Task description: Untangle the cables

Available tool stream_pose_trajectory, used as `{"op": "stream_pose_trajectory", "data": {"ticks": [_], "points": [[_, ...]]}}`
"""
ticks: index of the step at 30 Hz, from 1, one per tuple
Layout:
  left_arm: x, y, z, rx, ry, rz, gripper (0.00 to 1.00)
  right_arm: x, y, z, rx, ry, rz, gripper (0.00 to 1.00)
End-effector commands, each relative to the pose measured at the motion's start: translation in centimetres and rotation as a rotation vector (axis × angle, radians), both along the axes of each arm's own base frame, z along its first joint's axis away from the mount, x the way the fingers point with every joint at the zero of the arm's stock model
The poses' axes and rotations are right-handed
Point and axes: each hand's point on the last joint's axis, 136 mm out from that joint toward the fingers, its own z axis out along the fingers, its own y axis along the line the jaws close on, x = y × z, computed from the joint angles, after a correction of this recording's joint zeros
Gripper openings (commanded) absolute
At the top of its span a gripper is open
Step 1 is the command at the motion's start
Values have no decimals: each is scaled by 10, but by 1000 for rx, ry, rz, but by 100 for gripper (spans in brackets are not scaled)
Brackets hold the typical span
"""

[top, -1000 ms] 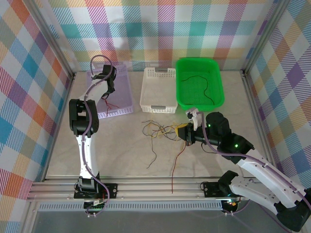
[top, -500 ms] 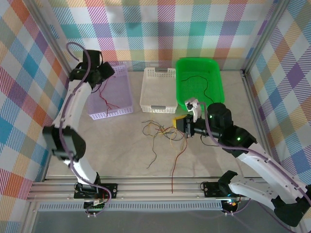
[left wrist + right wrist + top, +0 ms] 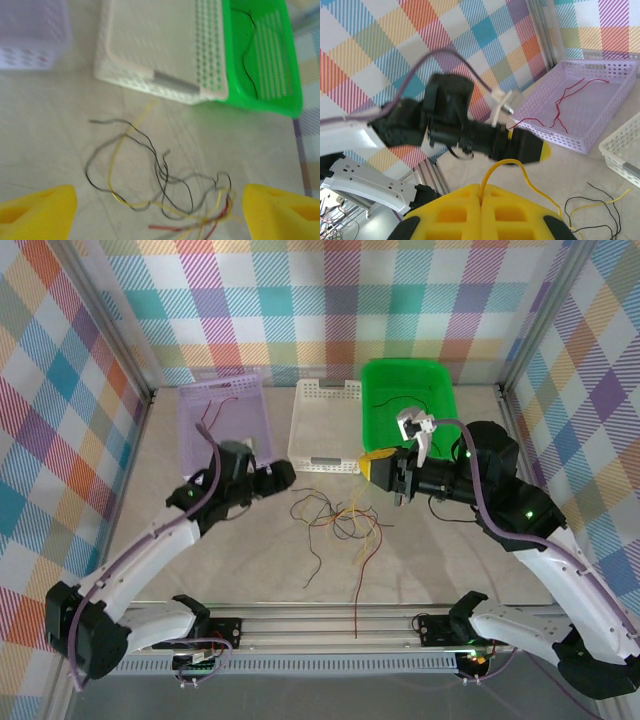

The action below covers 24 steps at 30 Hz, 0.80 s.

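- Pale surface (image 3: 250,560): the cables (image 3: 345,522) lie tangled just ahead of my left gripper (image 3: 281,475), its jaws spread wide and facing them.
- My right gripper (image 3: 380,468) has its jaws pinched on a yellow strand (image 3: 512,161).

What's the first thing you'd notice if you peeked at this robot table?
The messy tangle of red, yellow and black cables in the middle of the table grabs your eye first. Right beside it, the right gripper pinches one yellow cable. Behind them sits a very bright green basket with a black cable lying inside.
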Motion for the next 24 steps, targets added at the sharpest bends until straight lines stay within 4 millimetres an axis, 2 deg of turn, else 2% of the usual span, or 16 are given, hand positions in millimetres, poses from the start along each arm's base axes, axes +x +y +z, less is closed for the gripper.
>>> {"op": "stream_pose_trajectory", "data": {"ticks": [1,6,12,18,24], "points": [[-7,-25,28,-176,-149,-58,86,-6,-2,16,8,16,18,0],[-29,-51,-1,-186,-130,-139,87,-7,-5,45,27,-17,13,0],[-41,-79,-41,-133,-82,-196,87,-8,-5,81,51,-49,15,0],[-49,-85,-70,-84,-62,-199,87,-8,-5,120,64,-93,25,0],[-55,-85,-101,-56,-19,-193,87,1,-2,144,52,-127,4,0]]}}
